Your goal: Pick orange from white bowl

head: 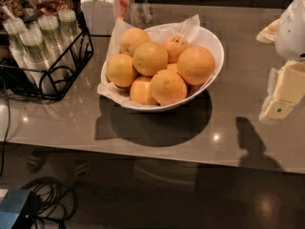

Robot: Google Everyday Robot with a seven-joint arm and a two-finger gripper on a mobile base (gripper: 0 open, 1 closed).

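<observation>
The white bowl [215, 44] stands in the middle of a glossy grey counter, lined with crumpled white paper and piled with several oranges. The orange [196, 65], the largest and deepest in colour, lies at the right side of the pile, against the bowl's right wall. A smaller speckled orange [176, 46] sits behind it, and paler ones lie to the left. My gripper [282, 98], cream and white, hangs at the right edge of the camera view, well to the right of the bowl and above the counter, holding nothing I can see.
A black wire rack [71, 75] with stacked plastic cups [35, 44] stands at the left. A white lidded jar [99, 11] stands behind the bowl. The counter's front edge [143, 157] runs below the bowl. Cables and a blue box [14, 213] lie on the floor at lower left.
</observation>
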